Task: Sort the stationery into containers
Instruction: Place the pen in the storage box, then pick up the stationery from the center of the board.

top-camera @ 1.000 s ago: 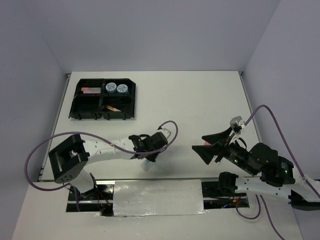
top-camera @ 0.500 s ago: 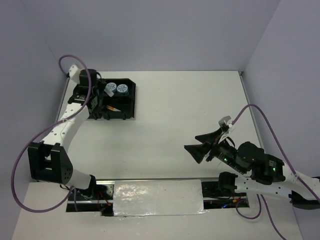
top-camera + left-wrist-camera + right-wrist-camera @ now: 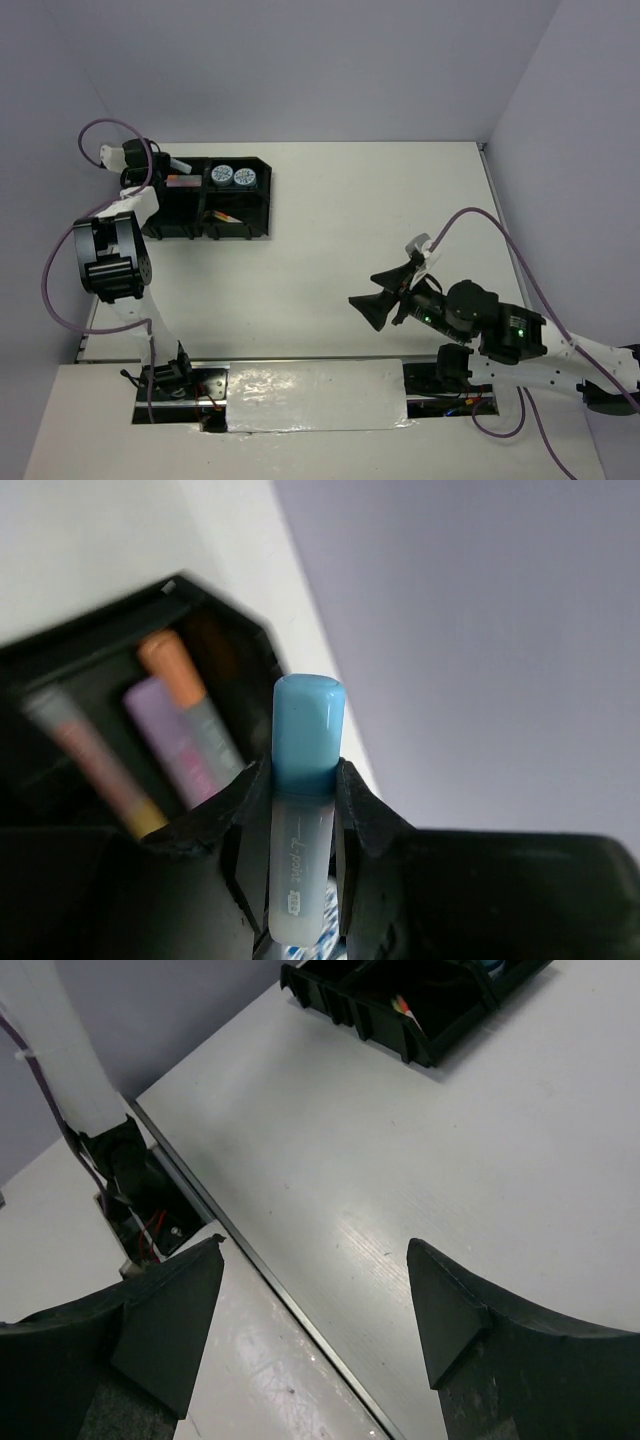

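My left gripper point(image 3: 163, 165) is shut on the blue highlighter point(image 3: 305, 810), its blue cap pointing away, above the far left corner of the black four-compartment tray point(image 3: 255, 200). Below it, the far left compartment holds the orange highlighter point(image 3: 175, 670), the purple highlighter point(image 3: 165, 725) and a thin pen point(image 3: 90, 760). Two blue-white tape rolls point(image 3: 233, 177) lie in the far right compartment. Thin pens point(image 3: 226, 216) lie in the near right compartment. My right gripper point(image 3: 385, 298) is open and empty over bare table. The pink-capped bottle is out of view.
The tray's corner point(image 3: 420, 1020) shows at the top of the right wrist view. A metal rail point(image 3: 280, 1290) and the foil-covered strip point(image 3: 315, 395) run along the near table edge. Walls close the table at the back and both sides.
My left arm swung from the near middle of the table out to the tray's far left corner, the highlighter in its jaws. My right gripper drifted left.
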Robot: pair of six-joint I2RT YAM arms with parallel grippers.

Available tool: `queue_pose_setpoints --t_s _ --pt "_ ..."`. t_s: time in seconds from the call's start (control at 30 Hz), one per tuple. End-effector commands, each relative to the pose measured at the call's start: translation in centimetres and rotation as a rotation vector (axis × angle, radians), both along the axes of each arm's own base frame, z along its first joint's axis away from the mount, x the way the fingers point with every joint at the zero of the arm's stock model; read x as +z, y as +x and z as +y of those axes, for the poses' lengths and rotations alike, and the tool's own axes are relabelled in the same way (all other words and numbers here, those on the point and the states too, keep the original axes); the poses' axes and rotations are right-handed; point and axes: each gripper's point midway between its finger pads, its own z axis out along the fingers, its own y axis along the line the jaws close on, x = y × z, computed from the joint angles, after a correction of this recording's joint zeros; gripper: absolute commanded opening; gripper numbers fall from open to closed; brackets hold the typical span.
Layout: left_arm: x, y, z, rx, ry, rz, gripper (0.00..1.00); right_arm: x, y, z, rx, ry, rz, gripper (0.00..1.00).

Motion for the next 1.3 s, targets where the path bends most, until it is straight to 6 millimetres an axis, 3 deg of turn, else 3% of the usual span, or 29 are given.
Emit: queue_pose_setpoints --t_s 0.0,0.17,0.37,0.57,0.6,0.73,0.77,0.8,1.0,1.03,1.1,1.13,1.2,1.27 --pt "7.9 3.6 0.2 -0.041 0.09 -0.219 0.0 1.5 -0.1 1.5 0.051 0.004 -0.06 0.81" --pt "5.1 3.8 0.9 -0.026 0.071 -0.189 0.1 2.2 0.3 2.6 0.065 -0.019 -0.107 0.82" --pt "2.7 4.1 1.1 -0.051 0.054 -0.17 0.14 1.0 0.5 3.8 0.079 -0.077 -0.1 0.82" --pt "1.3 3.9 0.9 -0.063 0.039 -0.146 0.32 0.3 0.6 3.6 0.068 -0.077 -0.086 0.82" --pt "1.4 3.9 0.7 -0.069 0.041 -0.147 0.45 0.3 0.6 3.5 0.065 -0.075 -0.086 0.82" --pt "1.5 3.8 0.6 -0.077 0.041 -0.131 0.76 0.3 0.7 3.3 0.056 -0.073 -0.083 0.82" --pt "1.7 3.7 0.6 -0.077 0.046 -0.128 0.92 0.2 0.6 3.3 0.058 -0.075 -0.081 0.82" --pt "1.7 3.6 0.6 -0.079 0.05 -0.123 0.99 0.3 0.6 3.3 0.056 -0.073 -0.08 0.82" --pt "4.5 2.8 0.2 -0.099 0.081 -0.146 0.99 0.1 0.8 3.1 0.042 -0.067 -0.074 0.82" --pt "6.7 2.6 -0.2 -0.108 0.103 -0.175 0.99 0.2 1.1 2.8 0.014 -0.067 -0.073 0.82" --pt "7.9 1.9 -1.4 -0.135 0.15 -0.135 0.99 0.5 1.6 2.0 -0.039 -0.044 -0.053 0.82" --pt "10.8 1.5 -3.1 -0.158 0.177 -0.156 0.99 1.0 2.4 1.1 -0.113 -0.017 -0.037 0.82" --pt "11.0 -0.1 -5.2 -0.208 0.216 -0.1 0.99 1.7 3.1 -0.8 -0.207 0.028 -0.021 0.82" --pt "14.4 -1.6 -10.8 -0.373 0.304 -0.186 0.99 1.8 4.3 -3.4 -0.357 0.065 0.019 0.82"
